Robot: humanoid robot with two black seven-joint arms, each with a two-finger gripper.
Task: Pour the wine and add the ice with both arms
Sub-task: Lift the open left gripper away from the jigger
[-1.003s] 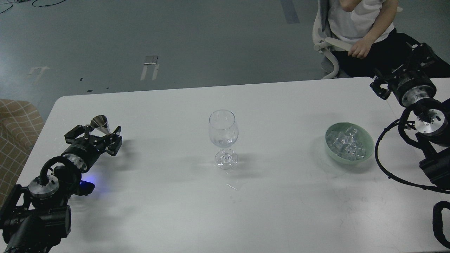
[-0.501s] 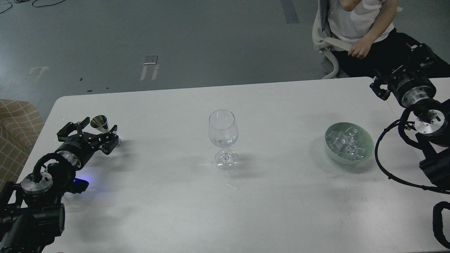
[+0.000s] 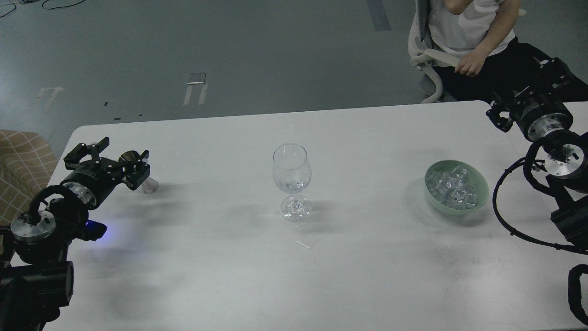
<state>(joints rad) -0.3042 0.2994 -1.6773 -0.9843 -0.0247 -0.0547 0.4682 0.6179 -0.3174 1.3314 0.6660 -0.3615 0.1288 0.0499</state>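
Note:
A clear wine glass stands upright at the table's middle, with a little clear wine at the bottom of its bowl. Several clear ice cubes lie in a pale green bowl to the right. A small steel measuring cup stands at the table's left. My left gripper is open and empty just left of the cup, and its near finger hides part of the cup. My right gripper is at the table's far right corner, open and empty, well away from the bowl.
A seated person in a white chair is just beyond the table's far right edge, close to my right gripper. A few clear drops lie on the white table in front of the glass. A checked seat stands at the left.
My left gripper has risen beside the measuring cup, which stays standing on the table. The right arm has barely shifted.

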